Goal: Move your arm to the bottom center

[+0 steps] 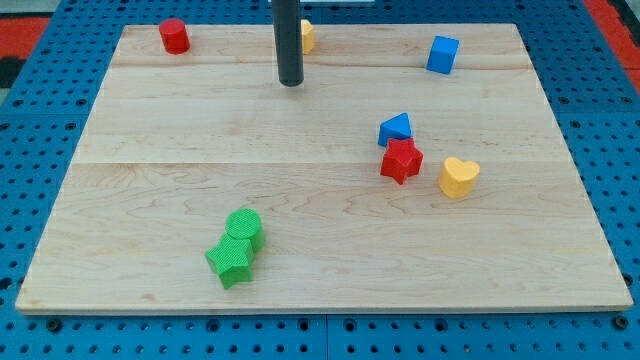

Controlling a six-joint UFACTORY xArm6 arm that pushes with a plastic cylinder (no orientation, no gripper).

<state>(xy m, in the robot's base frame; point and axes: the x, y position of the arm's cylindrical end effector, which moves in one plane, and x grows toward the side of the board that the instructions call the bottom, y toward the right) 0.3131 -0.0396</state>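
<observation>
My tip (291, 84) sits top center on the worktop (200, 190), beside a yellow block (307, 36); I carry no jaws.

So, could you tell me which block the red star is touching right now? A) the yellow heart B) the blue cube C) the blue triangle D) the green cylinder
C: the red star sits directly against the blue triangle just above it in the view, while the yellow heart lies apart.
</observation>
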